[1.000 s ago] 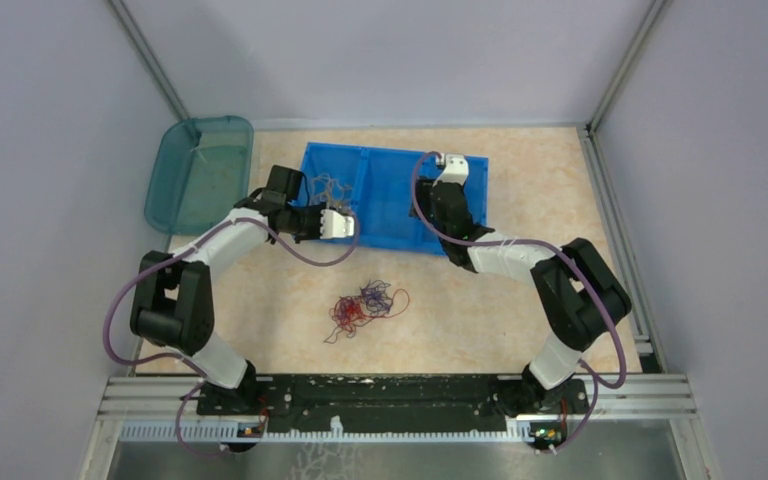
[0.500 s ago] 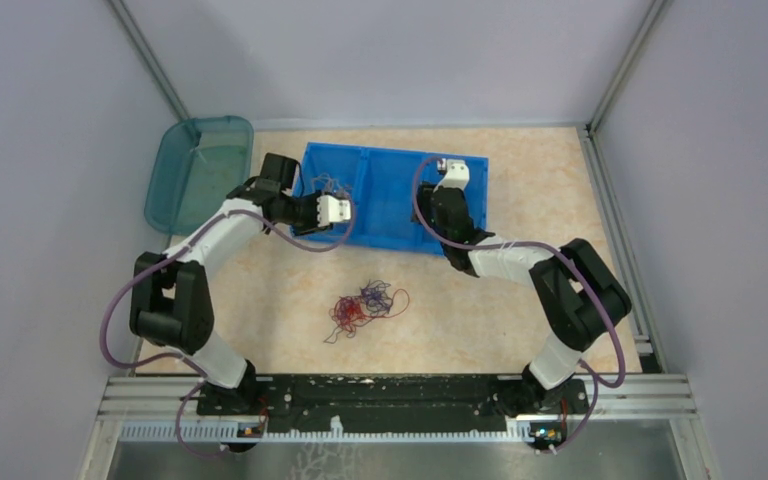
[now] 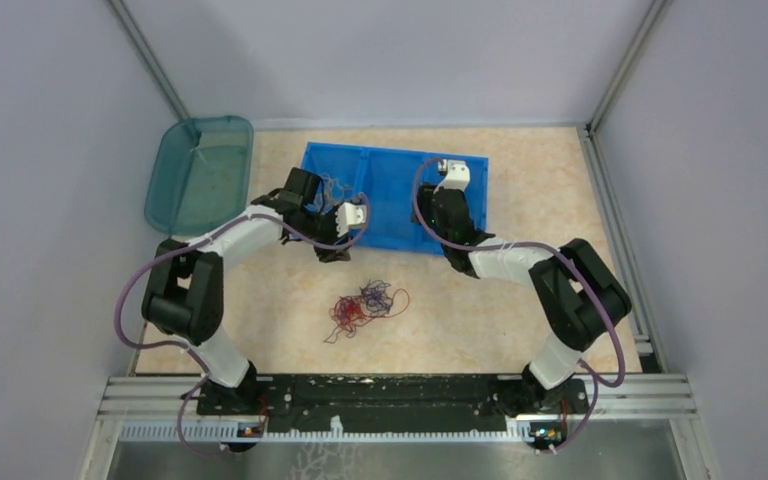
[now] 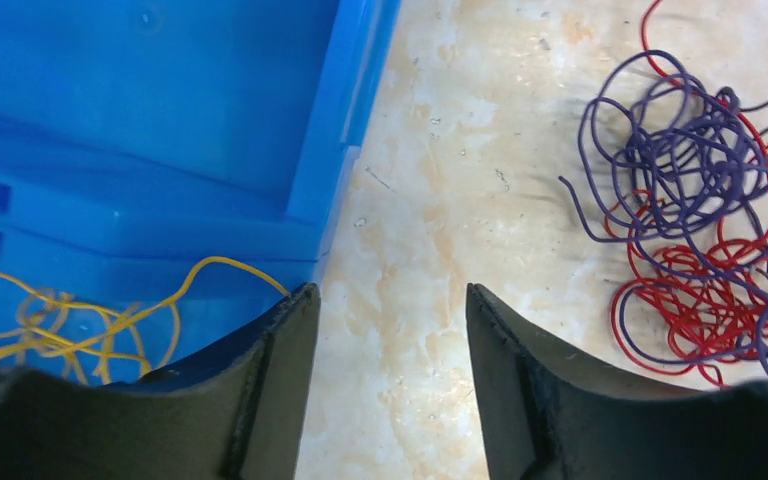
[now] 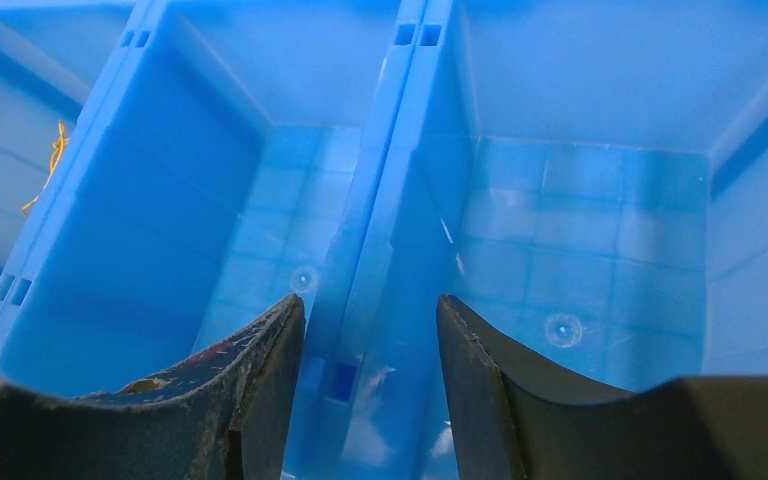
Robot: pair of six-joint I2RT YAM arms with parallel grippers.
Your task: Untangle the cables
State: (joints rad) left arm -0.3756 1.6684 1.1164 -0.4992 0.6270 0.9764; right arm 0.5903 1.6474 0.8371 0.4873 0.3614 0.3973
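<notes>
Hovering my left gripper [image 4: 390, 385] agape at bin [image 4: 160, 120] edge, yellow cables [image 4: 100, 335] seemingly inside, red-purple tangle [image 4: 700, 240] on table [image 4: 440, 150], right gripper [image 5: 370, 390] spread empty over divider [image 5: 385, 200].

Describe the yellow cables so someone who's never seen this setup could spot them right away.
Find the blue divided bin at the back of the table. In its left end compartment, near the left pincer, lie the yellow cables. They are the only cables inside the bin; the red and purple tangle sits on the table.
</notes>
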